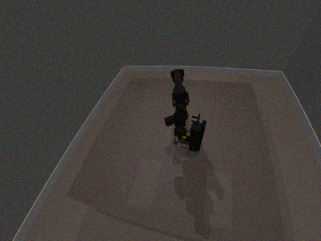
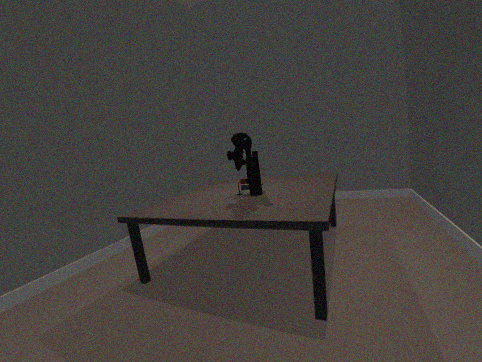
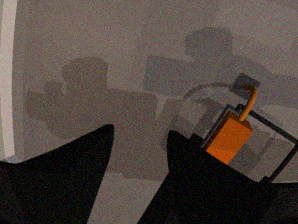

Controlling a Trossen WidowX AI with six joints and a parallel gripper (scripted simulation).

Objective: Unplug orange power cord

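The orange plug sits against the side of the black power strip, which stands upright on the table. A short piece of orange cord bends from the plug's outer end. My gripper is part open, with nothing between its fingers. It hangs above the plug, pointing down. In the wrist view the plug lies to the right of the fingertips, beyond the right finger. The strip there merges with that black finger, so how deep the plug sits is hidden.
Thin black bars stand out around the plug like a frame. More short prongs stick out near the strip's far end. The arm crosses above the table. Arm shadows fall beside the strip.
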